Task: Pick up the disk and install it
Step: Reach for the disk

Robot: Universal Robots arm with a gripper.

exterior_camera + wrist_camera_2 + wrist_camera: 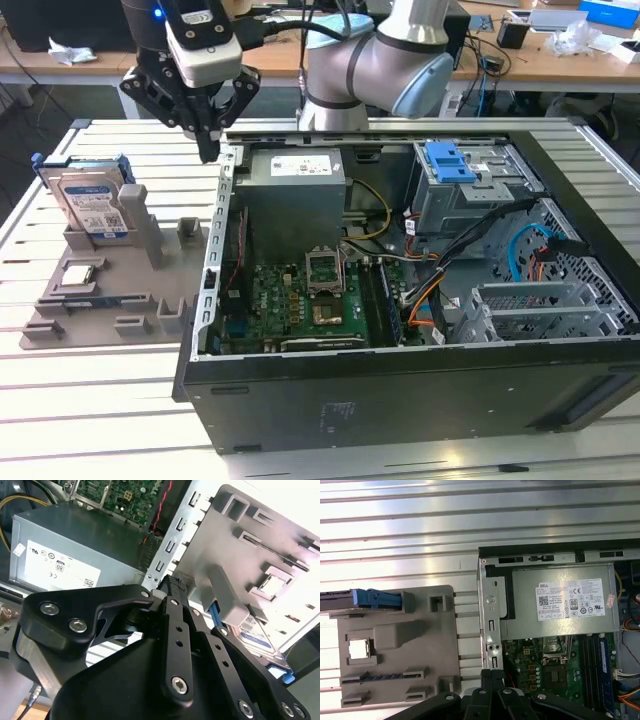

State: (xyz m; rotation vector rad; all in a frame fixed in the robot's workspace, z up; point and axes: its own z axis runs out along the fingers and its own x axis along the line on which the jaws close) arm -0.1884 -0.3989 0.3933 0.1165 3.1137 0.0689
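Standing upright, disk (93,205) apart from gripper (207,145)

I see the disk (92,205): shiny silver metal, white-and-blue paper label, blue plastic frame | holder (140,290): matt grey plastic | table (90,400): ribbed bare metal, bright sheen | computer case (400,400): matt black metal | power supply (295,205): dull grey sheet metal, white paper label | gripper (175,583) in the second wrist view: matt black metal, shiny screws
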